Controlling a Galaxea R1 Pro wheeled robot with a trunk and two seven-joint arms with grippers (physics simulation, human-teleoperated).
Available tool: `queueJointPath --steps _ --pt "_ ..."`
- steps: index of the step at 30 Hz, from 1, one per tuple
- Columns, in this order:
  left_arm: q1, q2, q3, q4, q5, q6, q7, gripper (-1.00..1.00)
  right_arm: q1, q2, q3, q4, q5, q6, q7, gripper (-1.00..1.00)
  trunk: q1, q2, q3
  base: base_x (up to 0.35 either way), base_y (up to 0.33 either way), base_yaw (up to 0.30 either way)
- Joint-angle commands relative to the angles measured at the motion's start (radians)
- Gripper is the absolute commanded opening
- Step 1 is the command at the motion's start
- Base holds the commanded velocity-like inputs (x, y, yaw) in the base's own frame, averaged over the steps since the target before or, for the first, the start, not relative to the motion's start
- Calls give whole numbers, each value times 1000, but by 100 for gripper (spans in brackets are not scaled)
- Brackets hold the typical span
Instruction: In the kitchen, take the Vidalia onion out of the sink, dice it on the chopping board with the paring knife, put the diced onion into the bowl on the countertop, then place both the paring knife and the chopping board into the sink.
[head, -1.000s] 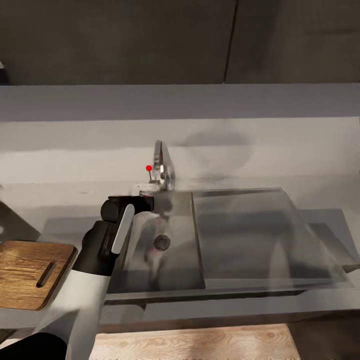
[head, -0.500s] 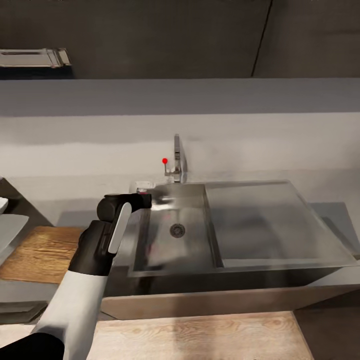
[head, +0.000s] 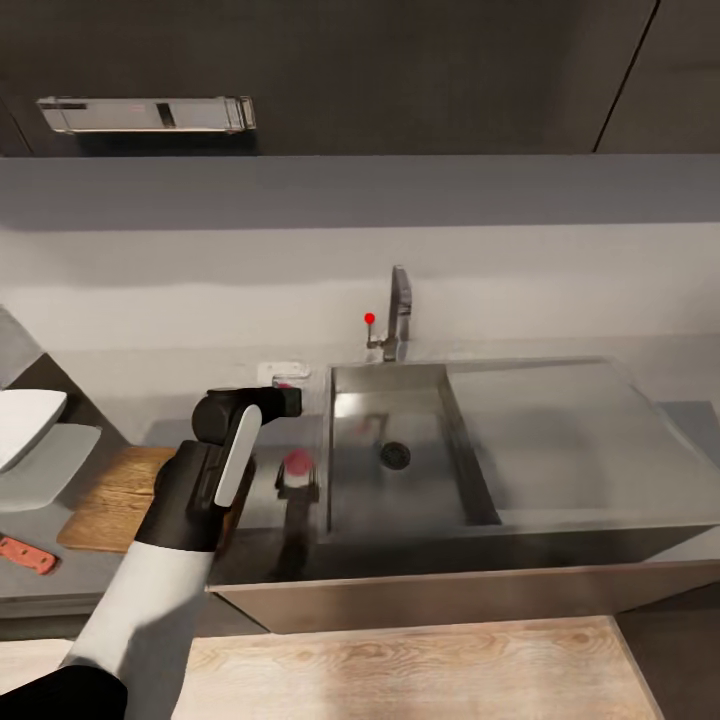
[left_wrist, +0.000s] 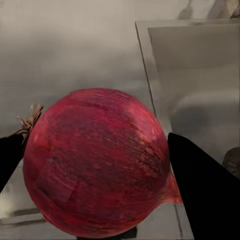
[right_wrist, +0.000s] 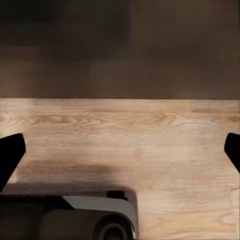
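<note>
My left gripper (left_wrist: 95, 165) is shut on the Vidalia onion (left_wrist: 95, 160), a round dark-red bulb with a dry root tuft, held between both black fingers. In the head view the left gripper (head: 288, 398) hangs over the countertop (head: 270, 500), just left of the sink (head: 345, 385). The onion's red reflection (head: 297, 462) shows on the worktop below it. The chopping board (head: 110, 495) lies further left, partly behind my forearm. The white bowl (head: 25, 422) sits at the left edge, and the paring knife (head: 28, 555) lies to the left of the board. My right gripper (right_wrist: 120, 150) is open, over wood floor.
The sink has a round drain (head: 395, 455), a flat drainboard (head: 560, 440) on its right and a tap (head: 398, 305) with a red dot at the back. Black upper cabinets (head: 400, 70) hang above the pale backsplash. The robot's base (right_wrist: 100, 220) is below the right gripper.
The head view has shifted left, bringing the knife into sight. My left gripper, still holding the onion, was above the basin and is now over the countertop beside it.
</note>
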Motion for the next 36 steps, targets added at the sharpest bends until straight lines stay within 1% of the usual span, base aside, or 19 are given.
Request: queueJointPath --steps 1,8,28,36 --pt "-1 0 -1 -1 9 3 9 -100 0 -1 5 -1 -5 -1 -7 100 1 -2 -2 -1 307 0" --pt "-1 0 -1 0 11 3 9 -100 0 -1 4 -1 -5 -1 -7 100 1 -2 -2 -24 301 0" --pt "-1 3 -1 4 12 3 9 -100 0 -1 4 3 -5 -1 -7 100 1 -2 -2 -241 207 0" --pt "-1 6 -1 13 14 3 9 -100 0 -1 4 3 -5 -1 -7 100 1 -2 -2 -62 280 0"
